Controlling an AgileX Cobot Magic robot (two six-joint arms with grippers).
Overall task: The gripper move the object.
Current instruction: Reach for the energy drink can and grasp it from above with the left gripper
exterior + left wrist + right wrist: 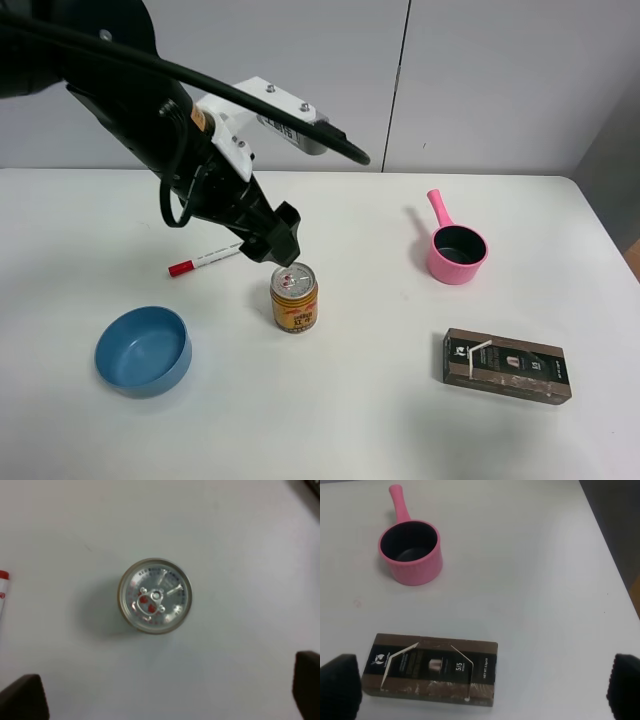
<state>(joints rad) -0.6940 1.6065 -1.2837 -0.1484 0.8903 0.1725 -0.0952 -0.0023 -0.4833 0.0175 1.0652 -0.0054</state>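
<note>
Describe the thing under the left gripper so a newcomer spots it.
On the white table, look near the middle, just below the left gripper. A short gold can stands there, red markings, silver pull-tab top. Its neighbours are a flat marker and a blue bowl; only it is metal.

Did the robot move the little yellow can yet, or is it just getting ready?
Just getting ready. Done: the left gripper is lined up above the yellow drink can, which shows centred between its fingertips in the wrist view. In hand: nothing; the jaws are open and the can stands upright on the white table, not gripped. Left: lower, close on the can, and move it.
</note>
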